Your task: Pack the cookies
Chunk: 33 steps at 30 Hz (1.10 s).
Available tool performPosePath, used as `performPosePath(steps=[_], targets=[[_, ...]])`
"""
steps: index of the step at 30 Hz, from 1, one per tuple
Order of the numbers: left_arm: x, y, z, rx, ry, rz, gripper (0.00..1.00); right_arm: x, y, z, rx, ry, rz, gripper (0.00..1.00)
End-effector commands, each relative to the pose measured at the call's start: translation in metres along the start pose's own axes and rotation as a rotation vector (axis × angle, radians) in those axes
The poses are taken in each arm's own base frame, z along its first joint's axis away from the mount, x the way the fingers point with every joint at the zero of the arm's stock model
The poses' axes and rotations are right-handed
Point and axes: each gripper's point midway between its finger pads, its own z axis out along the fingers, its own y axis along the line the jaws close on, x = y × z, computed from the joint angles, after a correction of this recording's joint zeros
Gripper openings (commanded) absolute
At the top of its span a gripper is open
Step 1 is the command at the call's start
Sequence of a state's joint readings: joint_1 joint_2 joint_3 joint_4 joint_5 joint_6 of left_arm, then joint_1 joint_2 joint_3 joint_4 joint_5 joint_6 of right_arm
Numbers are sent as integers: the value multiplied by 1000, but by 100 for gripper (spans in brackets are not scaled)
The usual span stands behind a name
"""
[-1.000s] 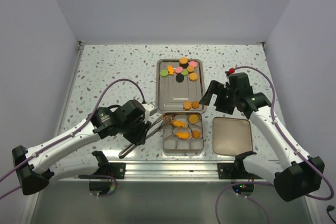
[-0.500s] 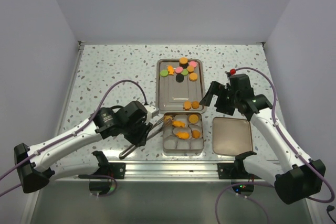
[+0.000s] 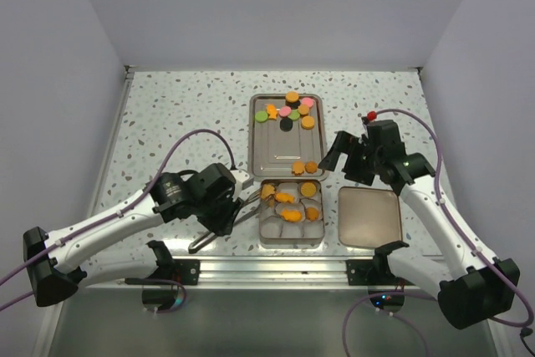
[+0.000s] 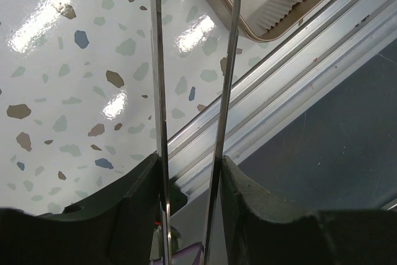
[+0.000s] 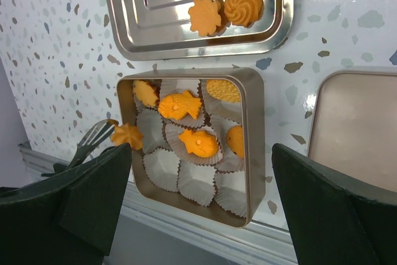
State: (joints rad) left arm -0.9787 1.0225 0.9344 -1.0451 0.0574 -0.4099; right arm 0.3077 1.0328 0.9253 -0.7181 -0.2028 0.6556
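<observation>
My left gripper (image 3: 226,215) is partly open around metal tongs (image 3: 247,204); their two arms run between my fingers in the left wrist view (image 4: 159,60). The tongs' forked tip (image 5: 93,139) holds an orange star cookie (image 5: 127,134) at the left rim of the square tin (image 5: 254,141). The tin (image 3: 262,225) holds pale paper cups and several orange cookies (image 5: 198,144). More cookies (image 3: 290,109) lie at the back of the steel tray (image 3: 280,144), and two (image 5: 224,9) at its near right corner. My right gripper (image 3: 336,156) is open and empty above the table, to the right of the steel tray.
The tin's lid (image 3: 369,215) lies flat to the right of the tin, also in the right wrist view (image 5: 360,128). An aluminium rail (image 3: 267,267) runs along the table's near edge. White walls close in the back and both sides.
My left arm has barely moved; the tongs' tip has shifted a little to the front at the tin's left side. My right arm has barely moved.
</observation>
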Motion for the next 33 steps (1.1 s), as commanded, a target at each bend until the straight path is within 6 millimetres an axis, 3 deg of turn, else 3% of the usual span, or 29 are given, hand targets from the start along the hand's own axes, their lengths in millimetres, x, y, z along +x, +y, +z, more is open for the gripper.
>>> performPosePath(steps=[1,18,33], targets=[[-1,-1,-2,0,-14,-7,46,-1,4,-3,-22,-19,0,99],[-4,-3,-4,2,-21,-9,48,0,2,-5,-17,-26,-1,99],[-23,-7,-13,4,-78,-1,52,1,0,-4,-12,-29,-2,99]])
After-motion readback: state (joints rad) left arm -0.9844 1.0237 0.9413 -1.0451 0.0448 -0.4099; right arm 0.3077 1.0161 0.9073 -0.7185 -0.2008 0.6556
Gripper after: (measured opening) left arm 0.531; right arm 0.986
